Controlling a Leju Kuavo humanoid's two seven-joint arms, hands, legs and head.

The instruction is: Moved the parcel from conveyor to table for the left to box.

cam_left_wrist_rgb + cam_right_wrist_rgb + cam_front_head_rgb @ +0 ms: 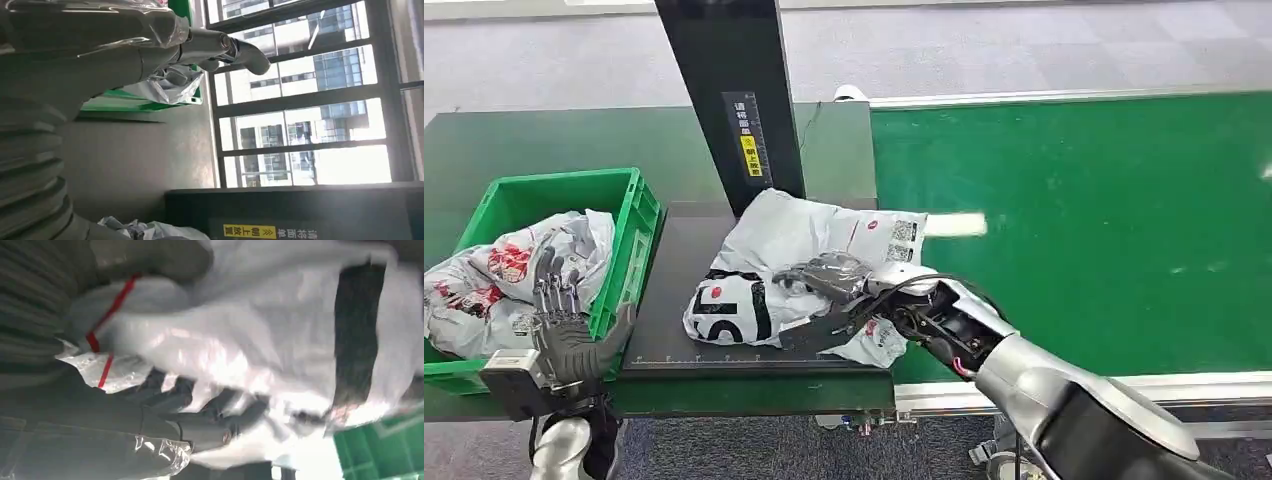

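Parcel (pixel 784 265) lies mid-table, clamped in the robot's right hand (pixel 829 285); left hand (pixel 564 320) waits fingers apart by the green crate (pixel 639 225); release, then boxing, likely next.

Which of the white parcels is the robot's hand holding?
The parcel on the dark table, the one with black bands; the right hand grips it. The others lie in the green box.

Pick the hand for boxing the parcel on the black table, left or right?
Left. The left hand hangs open beside the green crate; the right hand grips the parcel on the table's far side from the crate.
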